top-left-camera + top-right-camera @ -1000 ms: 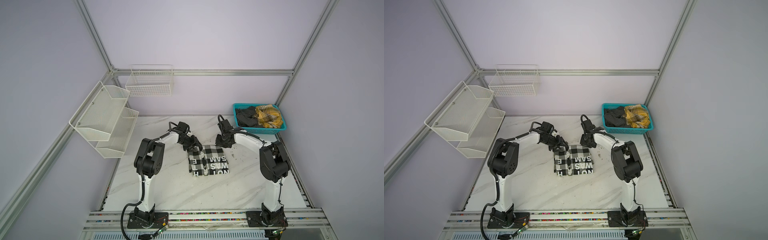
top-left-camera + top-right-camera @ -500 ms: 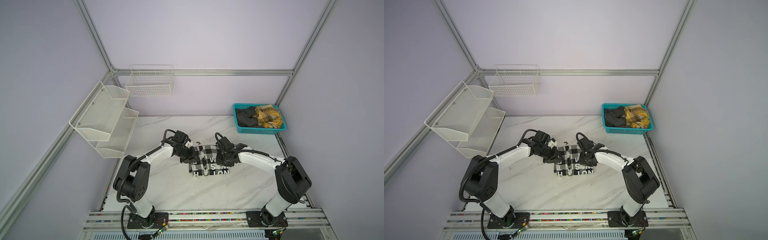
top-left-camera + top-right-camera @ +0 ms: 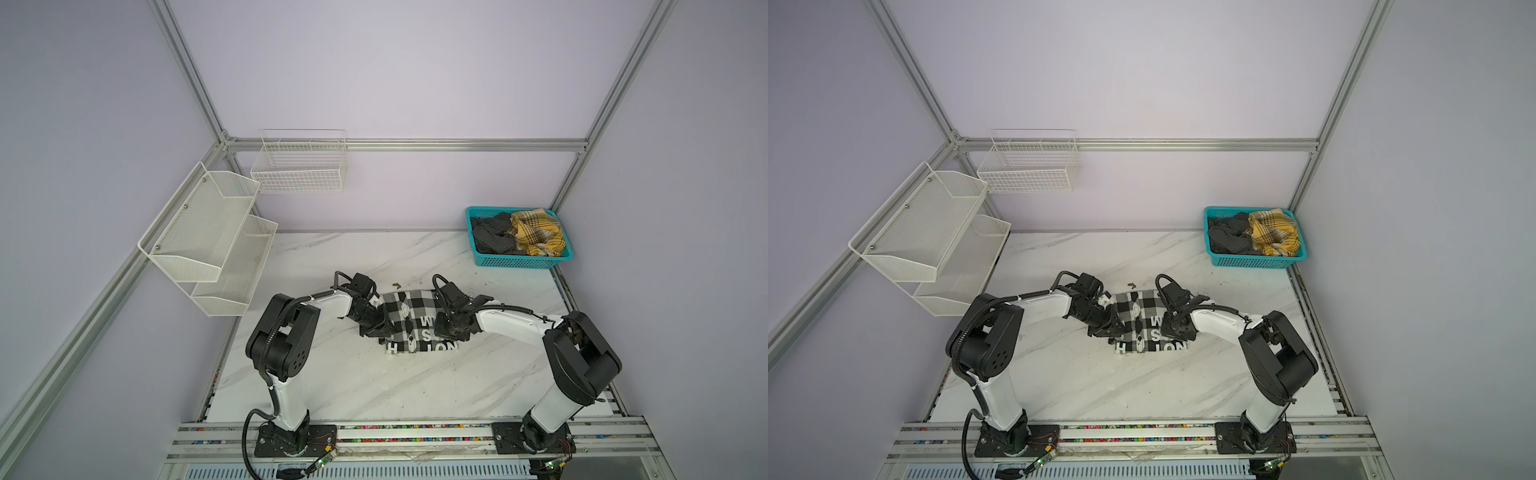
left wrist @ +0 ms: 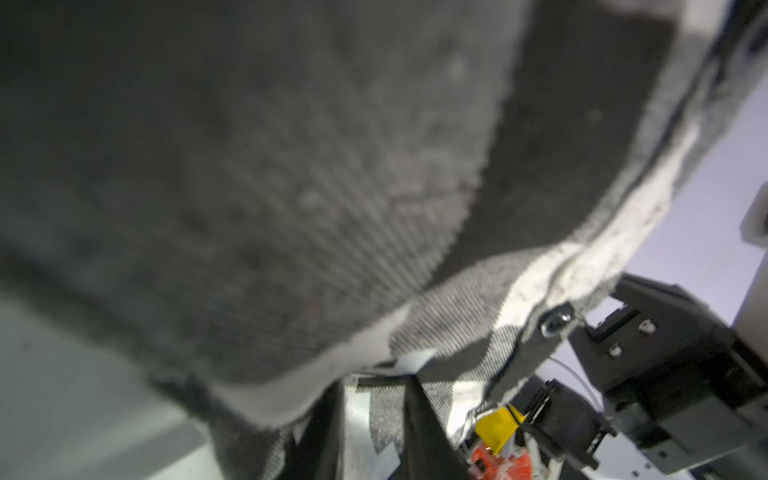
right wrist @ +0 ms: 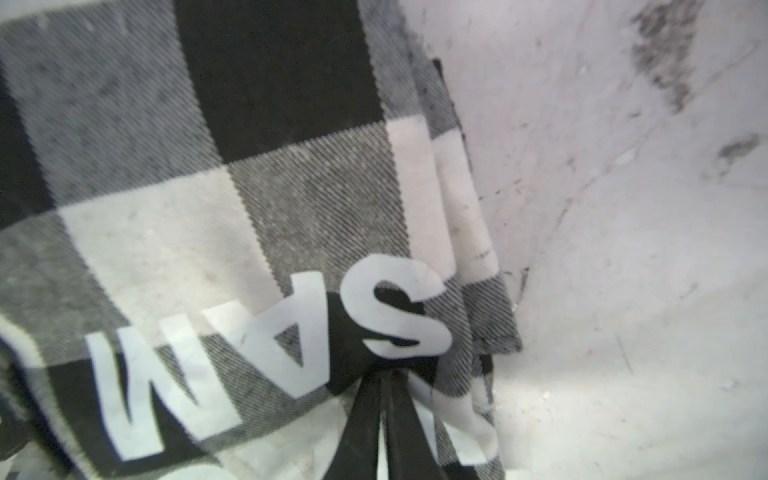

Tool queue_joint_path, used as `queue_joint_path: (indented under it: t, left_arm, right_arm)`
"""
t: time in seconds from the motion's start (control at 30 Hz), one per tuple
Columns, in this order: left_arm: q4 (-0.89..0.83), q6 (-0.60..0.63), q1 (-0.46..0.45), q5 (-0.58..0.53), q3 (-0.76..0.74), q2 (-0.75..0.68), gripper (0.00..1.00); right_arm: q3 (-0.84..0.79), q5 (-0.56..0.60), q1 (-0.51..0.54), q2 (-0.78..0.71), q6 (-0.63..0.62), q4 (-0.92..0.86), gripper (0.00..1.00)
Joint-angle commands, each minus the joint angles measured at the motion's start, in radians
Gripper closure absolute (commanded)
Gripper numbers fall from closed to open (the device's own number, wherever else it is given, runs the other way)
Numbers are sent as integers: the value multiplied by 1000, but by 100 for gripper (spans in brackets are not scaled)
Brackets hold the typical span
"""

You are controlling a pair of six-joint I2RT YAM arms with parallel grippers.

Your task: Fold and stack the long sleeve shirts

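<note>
In the middle of the white marble-patterned bench (image 3: 332,374) lies the black-and-white checked cloth long sleeve shirt (image 3: 409,309), partly folded and rumpled. In both top views its white block letters lie toward its near edge (image 3: 1140,311).

The left gripper (image 3: 380,330) reaches in low at the shirt's left edge and the right gripper (image 3: 451,330) at its right edge, with checked cloth between the two.

In the right wrist view the right gripper (image 5: 384,382) has its jaws pressed together. The black fingers (image 5: 365,428) pinch a bunch of the shirt (image 5: 208,166) just beside the letter S.

In the left wrist view blurred cloth of the shirt (image 4: 291,187) hangs close over the lens. The jaws of the left gripper (image 4: 372,386) stand somewhat apart with a strip of checked cloth between them. I cannot tell whether they grip it.

At the far right corner of the bench sits a teal plastic basket (image 3: 523,262), well apart from the shirt. It holds a dark grey cloth (image 3: 492,239) and a yellow plaid cloth (image 3: 536,232).

A white two-tier mesh shelf (image 3: 208,232) hangs on the left wall and a white wire basket (image 3: 299,174) on the far wall.
</note>
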Motion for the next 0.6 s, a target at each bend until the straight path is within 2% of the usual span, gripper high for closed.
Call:
queue_joint_path:
  t: [0.0, 0.07, 0.13, 0.2, 0.27, 0.33, 0.4, 0.43, 0.57]
  left_arm:
    - [-26, 10, 38, -25, -13, -117, 51]
    - [-63, 23, 74, -56, -6, -187, 39]
    - [-94, 40, 119, -72, -15, -230, 33]
    - [-120, 58, 162, -75, -36, -247, 28]
    - [-108, 64, 206, -30, -75, -246, 26]
    - [-81, 54, 235, 26, -107, -240, 24]
    - [-40, 41, 245, 72, -135, -236, 12]
    - [-17, 35, 245, 86, -144, -233, 10]
    - [53, 4, 244, 109, -175, -202, 9]
  right_arm:
    - [87, 19, 0, -40, 19, -70, 84]
    - [138, 36, -1, -31, 10, -106, 77]
    - [169, 50, -6, -20, -9, -112, 68]
    - [189, 40, -27, -4, -19, -114, 62]
    - [202, 33, -41, 13, -36, -109, 60]
    - [205, 21, -46, 31, -57, -99, 60]
    - [207, 10, -49, 60, -72, -93, 65]
    - [205, 9, -50, 78, -81, -89, 67]
    - [195, 27, -64, 127, -92, -78, 69]
